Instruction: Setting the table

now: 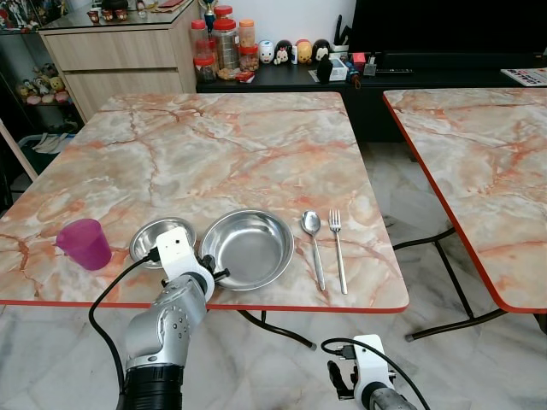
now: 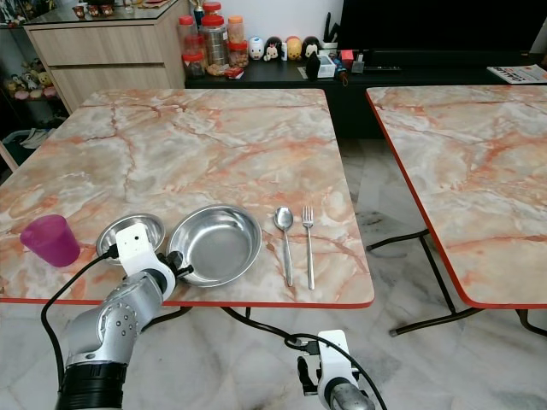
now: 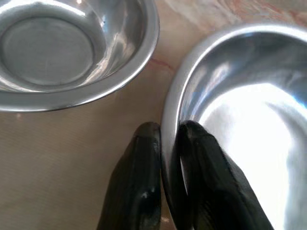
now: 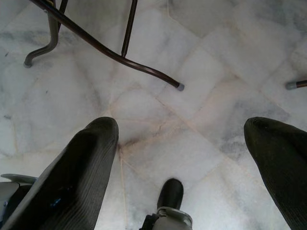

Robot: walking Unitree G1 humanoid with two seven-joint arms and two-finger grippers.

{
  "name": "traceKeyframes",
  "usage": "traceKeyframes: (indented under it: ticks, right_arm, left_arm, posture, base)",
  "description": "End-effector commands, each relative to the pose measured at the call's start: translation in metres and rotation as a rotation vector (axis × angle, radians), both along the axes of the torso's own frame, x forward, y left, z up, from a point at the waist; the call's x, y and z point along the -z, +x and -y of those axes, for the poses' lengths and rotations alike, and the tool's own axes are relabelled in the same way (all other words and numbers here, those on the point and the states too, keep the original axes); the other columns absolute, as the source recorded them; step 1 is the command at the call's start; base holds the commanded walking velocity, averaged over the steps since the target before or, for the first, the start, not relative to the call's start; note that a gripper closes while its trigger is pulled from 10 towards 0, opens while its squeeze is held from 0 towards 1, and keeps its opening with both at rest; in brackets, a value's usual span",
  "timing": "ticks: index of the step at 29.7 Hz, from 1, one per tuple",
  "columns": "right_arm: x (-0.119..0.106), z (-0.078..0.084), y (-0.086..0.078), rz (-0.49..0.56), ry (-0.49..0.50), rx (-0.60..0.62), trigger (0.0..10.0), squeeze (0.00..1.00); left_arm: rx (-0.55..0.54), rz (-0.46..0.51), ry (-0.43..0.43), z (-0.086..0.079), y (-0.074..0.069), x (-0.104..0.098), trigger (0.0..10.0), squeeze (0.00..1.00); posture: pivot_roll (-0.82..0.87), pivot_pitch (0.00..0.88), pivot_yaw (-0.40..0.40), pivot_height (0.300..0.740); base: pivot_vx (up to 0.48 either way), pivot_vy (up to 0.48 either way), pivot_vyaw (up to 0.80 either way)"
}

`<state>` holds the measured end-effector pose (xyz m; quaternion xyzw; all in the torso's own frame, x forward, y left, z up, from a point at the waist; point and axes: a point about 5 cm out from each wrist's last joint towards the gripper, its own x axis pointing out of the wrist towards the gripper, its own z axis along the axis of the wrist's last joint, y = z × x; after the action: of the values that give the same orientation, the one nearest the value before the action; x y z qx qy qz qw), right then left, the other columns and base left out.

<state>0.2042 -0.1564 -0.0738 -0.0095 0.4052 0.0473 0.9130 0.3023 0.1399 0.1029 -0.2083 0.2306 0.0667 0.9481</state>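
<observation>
At the bench's (image 1: 256,137) near edge, the left end effector (image 3: 165,143) pinches the plate's (image 1: 248,248) near-left rim — bowl (image 1: 158,239) just left, spoon (image 1: 313,243) right; the right end effector (image 4: 177,139), spread, hangs idle.

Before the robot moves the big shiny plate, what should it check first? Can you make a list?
1. Left gripper pinching the plate rim: ok, one finger each side.
2. Small bowl apart from the plate: ok, a gap shows.
3. Spoon and fork lying straight, right of the plate: ok.
4. Purple cup upright: no, on its side.
5. Right gripper out of the way: ok, open, low over the floor.
6. Grip firm enough: cannot tell.
</observation>
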Motion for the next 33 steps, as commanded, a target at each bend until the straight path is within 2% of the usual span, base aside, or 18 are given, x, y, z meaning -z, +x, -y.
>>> traceKeyframes:
  ticks: [1,22,23,24,25,26,33]
  right_arm:
    - [-0.001,-0.002,0.002,0.004,0.009,0.007,10.0,0.0]
    - [-0.002,-0.001,0.003,0.002,0.008,0.001,10.0,0.0]
    - [-0.002,-0.001,0.003,0.002,0.008,0.0,10.0,0.0]
    - [-0.002,-0.001,0.003,0.002,0.008,0.0,10.0,0.0]
    - [-0.002,-0.001,0.004,0.002,0.008,-0.001,10.0,0.0]
    - [-0.002,-0.001,0.004,0.002,0.008,-0.002,10.0,0.0]
    - [-0.003,-0.001,0.006,0.006,0.011,-0.01,10.0,0.0]
  left_arm:
    - [0.002,0.02,-0.005,0.0,0.002,-0.005,0.0,0.0]
    - [0.023,0.067,-0.088,0.007,-0.002,-0.007,0.0,0.0]
    - [0.031,0.077,-0.084,0.007,-0.002,-0.008,3.3,0.0]
    - [0.037,0.083,-0.081,0.008,-0.002,-0.009,3.3,0.0]
    - [0.046,0.095,-0.08,0.008,-0.002,-0.01,5.5,0.0]
    - [0.053,0.107,-0.081,0.009,-0.002,-0.012,10.0,0.0]
    - [0.047,0.145,-0.076,0.01,0.0,-0.017,10.0,0.0]
  posture:
    - [0.11,0.0,0.02,0.736]
    - [0.12,0.0,0.006,0.736]
    - [0.12,0.0,0.006,0.736]
    - [0.12,0.0,0.006,0.736]
    - [0.12,0.0,0.004,0.736]
    - [0.12,0.0,0.002,0.736]
    - [0.12,0.0,-0.002,0.736]
  base:
    - [0.0,0.0,0.0]
    - [0.0,0.0,0.0]
    - [0.0,0.0,0.0]
    - [0.0,0.0,0.0]
    - [0.0,0.0,0.0]
    - [0.0,0.0,0.0]
    - [0.0,0.0,0.0]
